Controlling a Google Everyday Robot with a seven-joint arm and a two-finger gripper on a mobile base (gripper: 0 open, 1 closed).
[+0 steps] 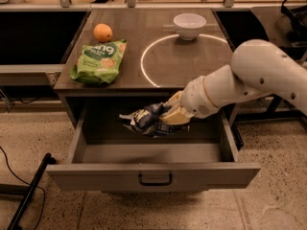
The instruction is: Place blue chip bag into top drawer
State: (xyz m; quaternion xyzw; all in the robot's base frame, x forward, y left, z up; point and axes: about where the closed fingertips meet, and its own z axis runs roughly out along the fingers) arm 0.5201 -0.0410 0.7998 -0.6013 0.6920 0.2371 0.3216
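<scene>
The blue chip bag (146, 120), crumpled dark navy foil with white patches, hangs in my gripper (165, 117), which is shut on its right side. Bag and gripper are inside the opening of the top drawer (153, 174), over its back half, below the tabletop edge. The drawer is pulled fully out, a wide shallow grey tray with a flat front panel and a dark centred handle (155, 179). Its floor looks bare. My white arm (254, 80) reaches in from the right.
On the tabletop (187, 61) lie a bright green snack bag (99, 61) at the left, an orange (102, 32) behind it, and a white bowl (189, 25) at the back. A black pole (29, 195) lies on the floor at the lower left.
</scene>
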